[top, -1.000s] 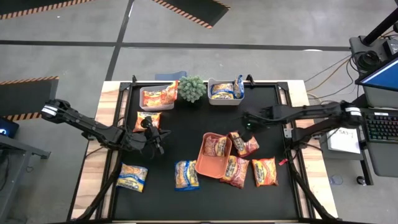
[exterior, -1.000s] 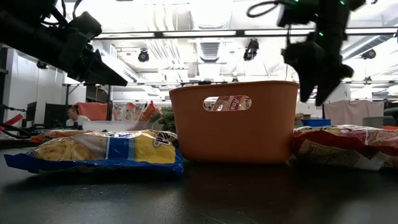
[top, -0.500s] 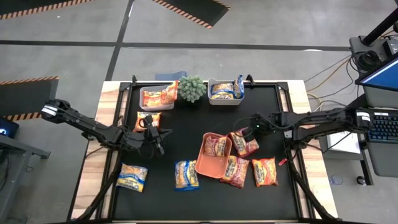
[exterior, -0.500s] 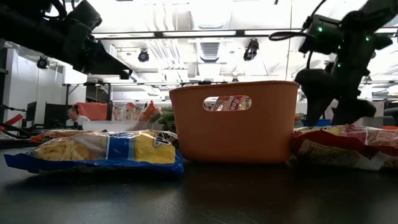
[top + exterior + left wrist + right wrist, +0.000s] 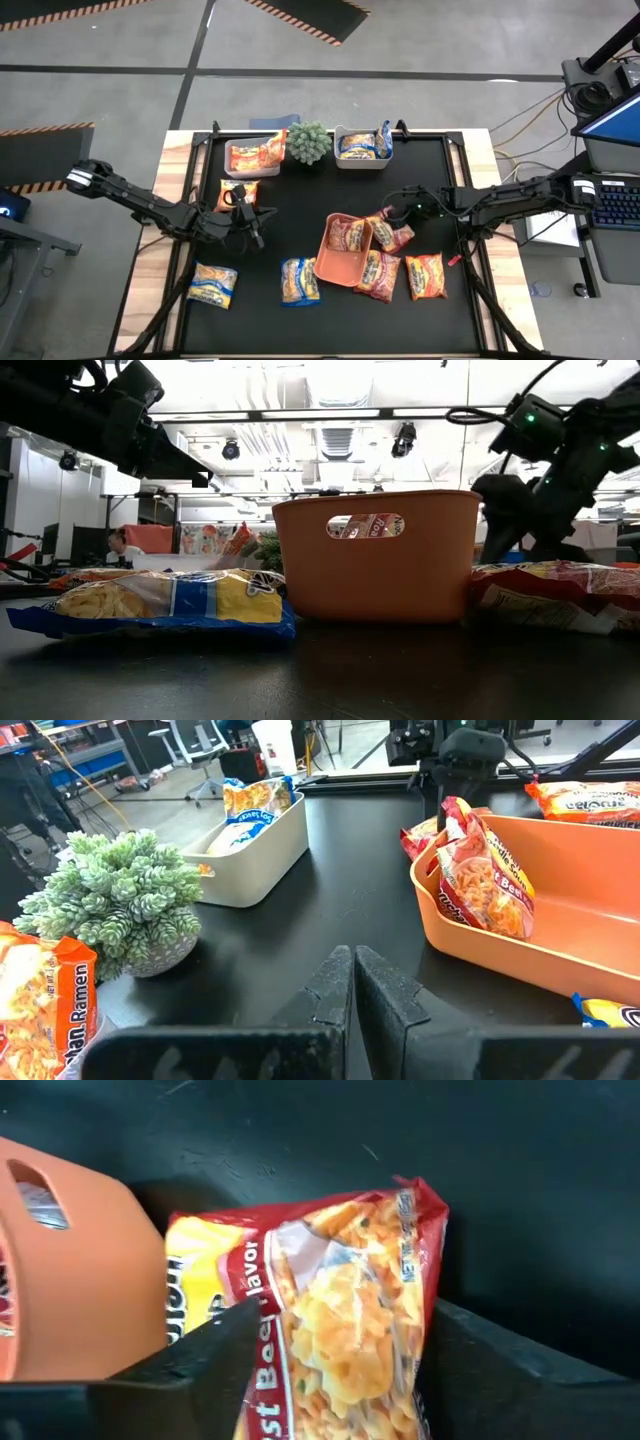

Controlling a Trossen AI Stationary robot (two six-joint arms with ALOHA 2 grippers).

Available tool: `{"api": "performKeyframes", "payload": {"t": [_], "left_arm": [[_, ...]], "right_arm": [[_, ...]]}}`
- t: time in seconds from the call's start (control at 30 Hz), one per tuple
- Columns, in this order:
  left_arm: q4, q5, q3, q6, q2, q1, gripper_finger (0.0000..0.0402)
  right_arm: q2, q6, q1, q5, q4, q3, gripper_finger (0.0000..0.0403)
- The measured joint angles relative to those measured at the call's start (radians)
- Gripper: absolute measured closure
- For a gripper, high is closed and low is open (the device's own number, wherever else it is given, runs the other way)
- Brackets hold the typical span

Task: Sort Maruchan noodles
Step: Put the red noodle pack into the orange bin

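Right end effector [image 5: 330,1370], fingers spread astride dark red beef packet [image 5: 340,1320] (beside orange tray [image 5: 70,1270]): may pinch wrapper edge, slipping.

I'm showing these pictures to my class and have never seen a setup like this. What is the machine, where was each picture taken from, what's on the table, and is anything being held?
It is a robot with two dark arms at a black table. One picture looks straight down, one looks level across the tabletop, and two come from cameras on the wrists.

On the table lie ramen packets, an orange tray with one packet inside, two pale bins holding more packets, and a small potted plant.

The left gripper is shut, empty, and waits at the left side. The right gripper is open, its fingers either side of a dark red packet lying beside the tray. It isn't gripping it yet, so nothing is held.
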Motion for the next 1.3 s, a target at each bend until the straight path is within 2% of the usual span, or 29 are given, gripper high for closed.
{"api": "performKeyframes", "payload": {"t": [0.33, 0.5, 0.9, 1.0, 1.17, 1.3], "left_arm": [[0.008, 0.000, 0.000, 0.000, 0.000, 0.000, 0.0402], [0.029, 0.000, 0.000, 0.001, 0.000, 0.000, 0.0402], [0.056, 0.000, 0.000, 0.021, 0.000, 0.000, 0.0402], [0.068, 0.000, 0.000, 0.025, 0.000, 0.000, 0.0402], [0.099, 0.000, 0.000, 0.043, 0.000, 0.000, 0.0402], [0.145, 0.000, 0.000, 0.057, 0.000, 0.000, 0.0402]], "right_arm": [[0.000, 0.011, 0.000, 0.009, 0.148, -0.069, 0.0308], [-0.004, -0.017, 0.000, 0.018, 0.159, -0.056, 0.0355], [-0.120, -0.088, 0.000, 0.101, 0.140, 0.021, 0.0370], [-0.167, -0.118, 0.000, 0.171, 0.104, 0.062, 0.0370], [-0.226, -0.187, 0.005, 0.352, 0.101, 0.138, 0.0370], [-0.231, -0.253, 0.037, 0.426, 0.124, 0.195, 0.0370]]}}
